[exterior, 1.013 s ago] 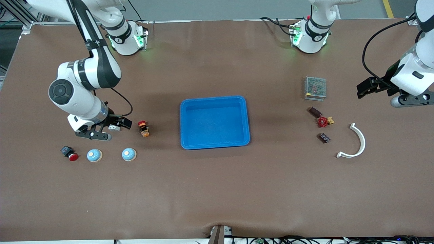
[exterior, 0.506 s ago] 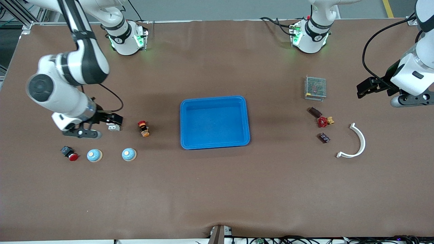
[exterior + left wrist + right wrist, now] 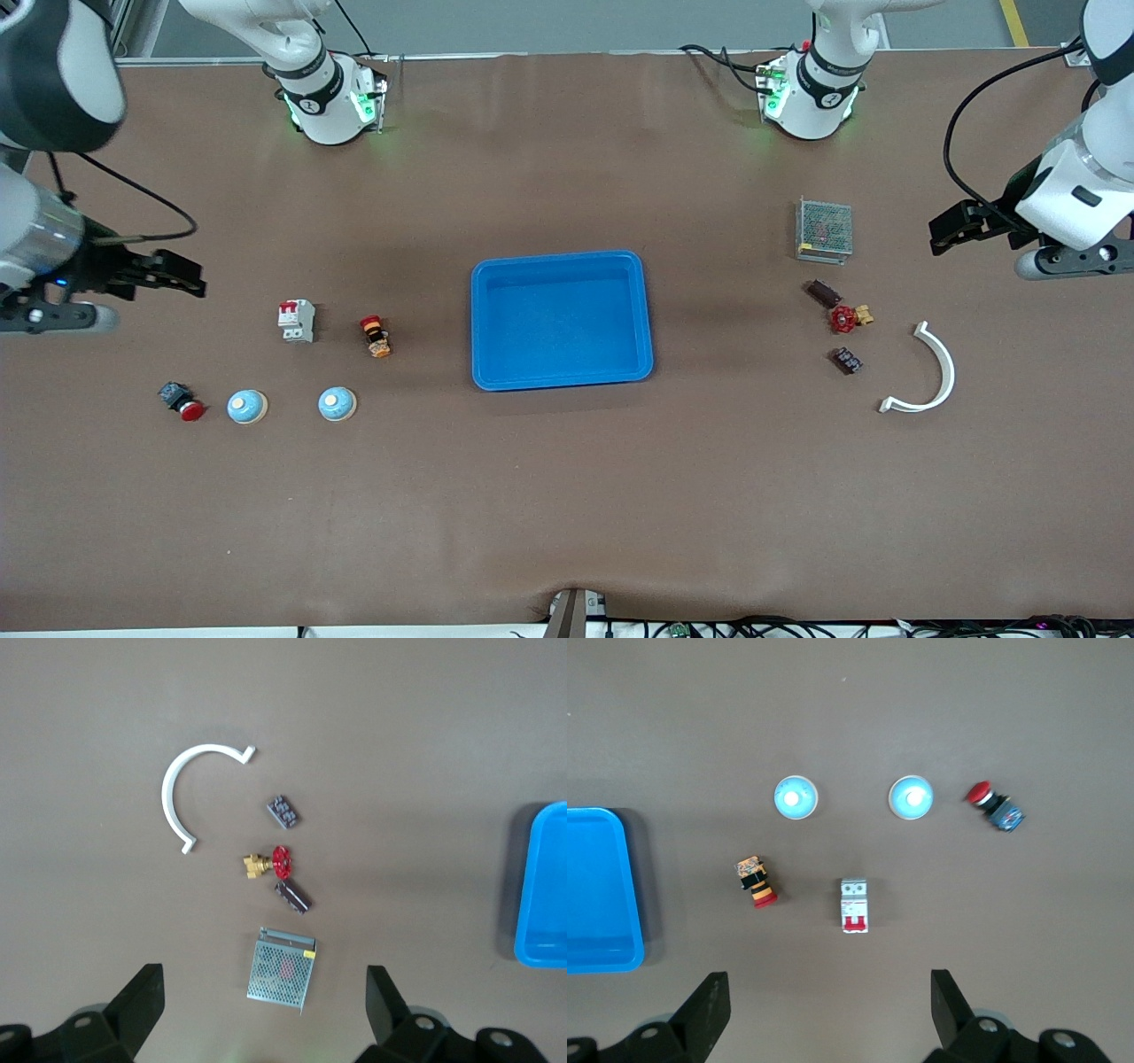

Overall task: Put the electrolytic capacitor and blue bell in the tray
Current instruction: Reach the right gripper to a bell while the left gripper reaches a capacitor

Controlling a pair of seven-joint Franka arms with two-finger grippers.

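Tray [image 3: 562, 266]: empty.
Left jaws [image 3: 261, 1014]: wide, holding nothing.
Right jaws [image 3: 824, 1014]: wide, holding nothing.
Risk: twin bells [image 3: 246, 406] — wrong pick possible.

I see the brown table [image 3: 567, 496] w/ blue tray [image 3: 562, 262] at centre. Toward right arm's end: white breaker [image 3: 297, 320], red-capped button switch [image 3: 376, 336] beside it, two blue bells [image 3: 246, 407] [image 3: 337, 403] and a red pushbutton [image 3: 182, 400] nearer the front cam. Toward left arm's end: mesh-cased box [image 3: 824, 229], dark capacitor [image 3: 823, 292], red-handled valve [image 3: 847, 317], small dark block [image 3: 847, 360], white curved bracket [image 3: 930, 372].
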